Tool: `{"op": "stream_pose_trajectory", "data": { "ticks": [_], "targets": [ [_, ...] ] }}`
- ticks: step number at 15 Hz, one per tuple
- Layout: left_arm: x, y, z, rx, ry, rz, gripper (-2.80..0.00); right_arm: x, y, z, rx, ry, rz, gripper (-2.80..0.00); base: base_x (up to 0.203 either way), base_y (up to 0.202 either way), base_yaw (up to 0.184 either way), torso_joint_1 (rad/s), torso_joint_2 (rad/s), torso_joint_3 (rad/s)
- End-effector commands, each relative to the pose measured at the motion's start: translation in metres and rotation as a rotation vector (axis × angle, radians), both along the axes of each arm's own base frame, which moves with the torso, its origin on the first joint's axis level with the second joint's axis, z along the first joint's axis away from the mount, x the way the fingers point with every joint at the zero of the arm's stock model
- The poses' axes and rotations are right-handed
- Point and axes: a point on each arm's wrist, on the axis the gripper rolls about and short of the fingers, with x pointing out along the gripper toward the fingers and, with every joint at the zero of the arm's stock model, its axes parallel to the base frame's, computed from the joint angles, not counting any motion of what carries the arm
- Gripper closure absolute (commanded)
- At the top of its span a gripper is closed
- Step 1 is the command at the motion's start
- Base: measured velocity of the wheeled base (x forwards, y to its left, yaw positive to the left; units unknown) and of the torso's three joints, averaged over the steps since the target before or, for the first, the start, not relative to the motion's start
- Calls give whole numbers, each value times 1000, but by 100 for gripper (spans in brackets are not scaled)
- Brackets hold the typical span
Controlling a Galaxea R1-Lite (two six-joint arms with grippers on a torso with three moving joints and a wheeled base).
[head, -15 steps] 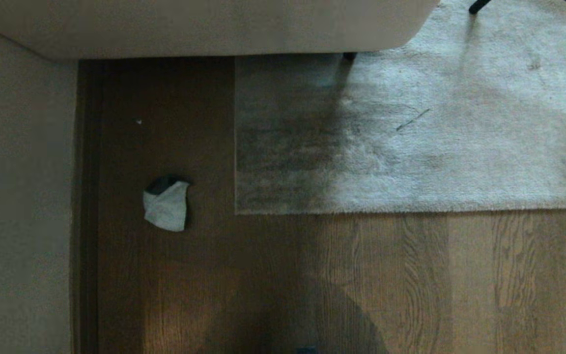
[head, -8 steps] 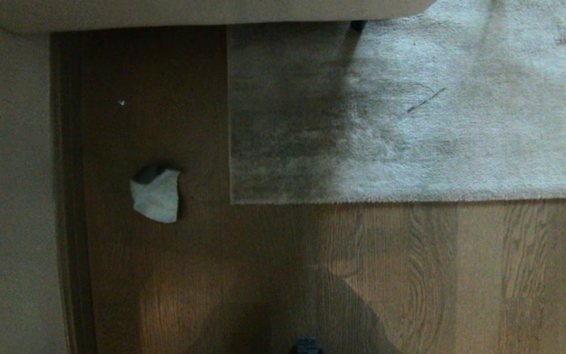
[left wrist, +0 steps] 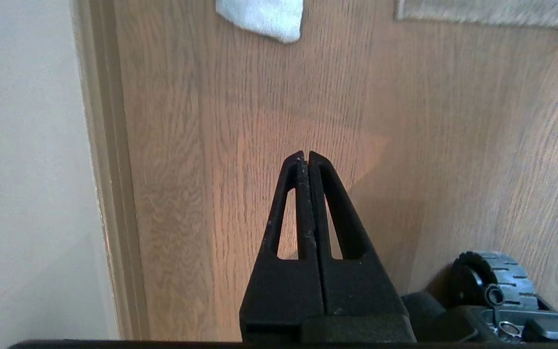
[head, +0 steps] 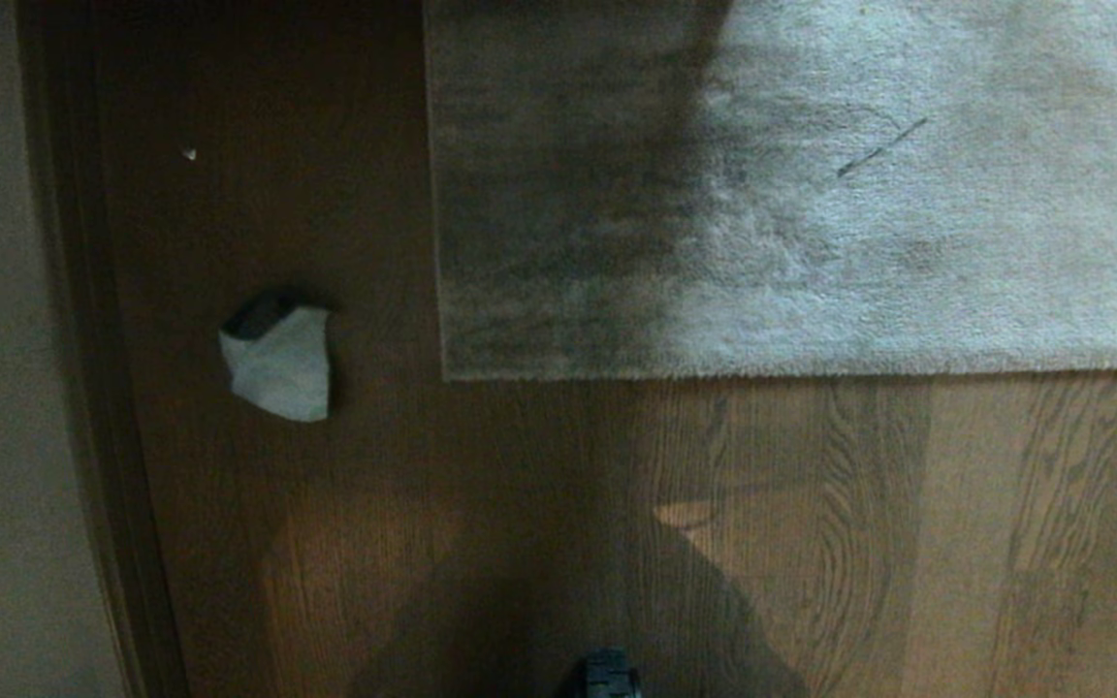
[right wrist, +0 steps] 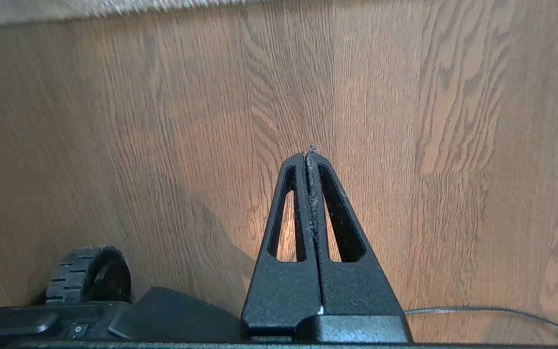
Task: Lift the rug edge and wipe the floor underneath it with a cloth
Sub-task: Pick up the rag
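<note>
Your view has tilted down; the cloth [head: 279, 363] and rug edge [head: 772, 371] lie untouched, left gripper [left wrist: 305, 156] and right gripper [right wrist: 311, 154] both closed, empty.

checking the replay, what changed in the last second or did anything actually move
Only the head camera tilted down: the sofa slid out of view at the top and the scene shifted. The cloth lies on the floor beside the rug edge as before. Left pincer and right pincer stay shut, holding nothing.
</note>
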Motion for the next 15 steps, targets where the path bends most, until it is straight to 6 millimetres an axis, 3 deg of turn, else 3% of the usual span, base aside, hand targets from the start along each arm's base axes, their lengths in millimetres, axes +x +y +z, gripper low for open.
{"op": "stream_pose_trajectory", "data": {
  "ticks": [1, 7, 15],
  "targets": [
    [0, 0, 0, -1, 0, 1, 0, 0, 0, 0, 0, 0, 1, 0, 0, 0, 0, 6, 4, -200],
    [0, 0, 0, -1, 0, 1, 0, 0, 0, 0, 0, 1, 0, 0, 0, 0, 0, 3, 4, -177],
    [0, 0, 0, -2, 0, 1, 0, 0, 0, 0, 0, 1, 1, 0, 0, 0, 0, 1, 1, -11]
  ]
}}
